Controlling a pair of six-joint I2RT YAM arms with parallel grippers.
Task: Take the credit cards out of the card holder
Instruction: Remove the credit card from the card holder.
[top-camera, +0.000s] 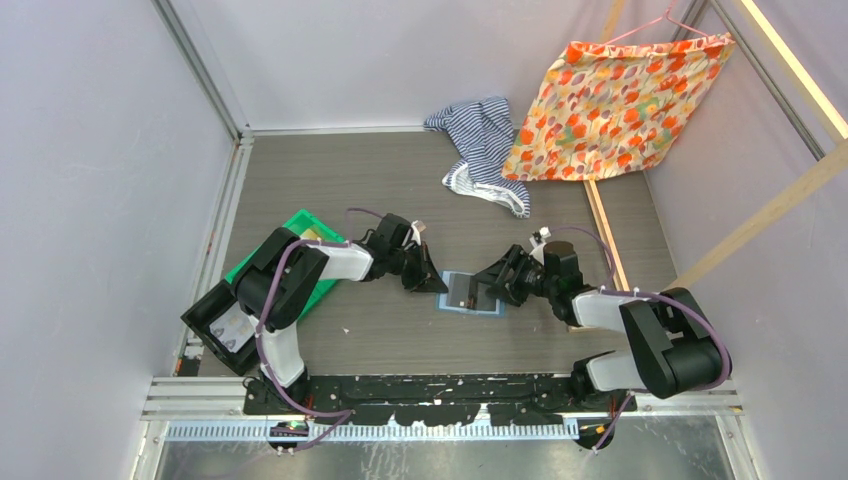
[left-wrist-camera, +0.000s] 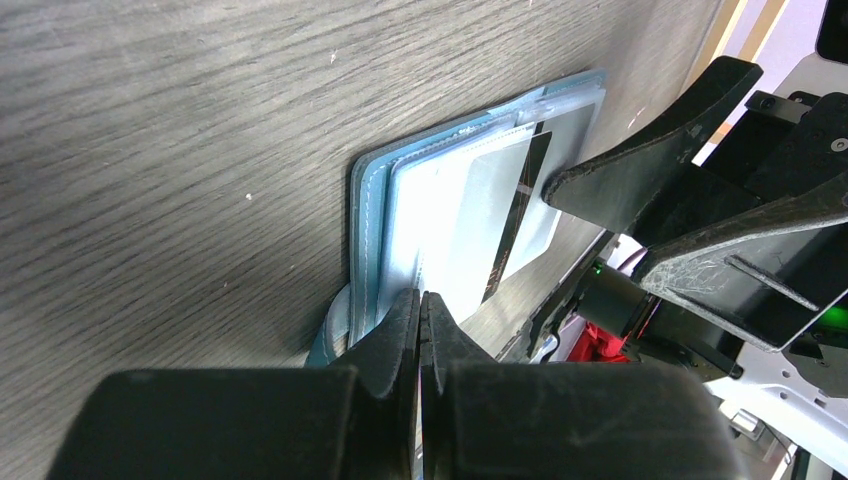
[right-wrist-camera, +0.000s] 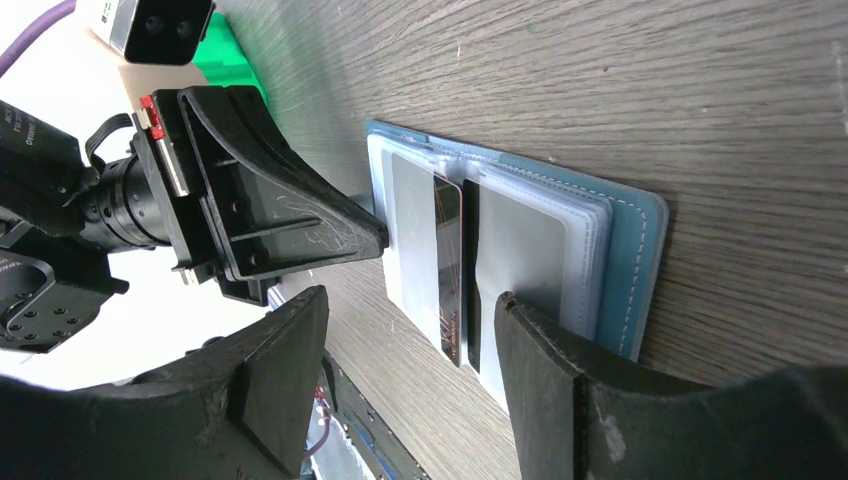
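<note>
The slate-blue card holder (top-camera: 455, 298) lies open and flat on the table between the two arms, its clear sleeves up. A dark credit card (right-wrist-camera: 450, 270) sticks partway out of a sleeve, and its edge (left-wrist-camera: 515, 215) also shows in the left wrist view. My left gripper (left-wrist-camera: 422, 300) is shut, its tips pressing on the holder's (left-wrist-camera: 375, 200) edge; it reaches in from the left (top-camera: 437, 283). My right gripper (right-wrist-camera: 410, 330) is open, its fingers either side of the card's near end without touching it; it comes from the right (top-camera: 483, 290). One right finger (left-wrist-camera: 640, 170) touches the sleeve.
A green bin (top-camera: 290, 255) sits under the left arm. A striped cloth (top-camera: 480, 150) lies at the back, beside an orange floral cloth (top-camera: 620, 105) on a hanger. A wooden beam (top-camera: 760, 220) slants along the right side. Walls close in left and right.
</note>
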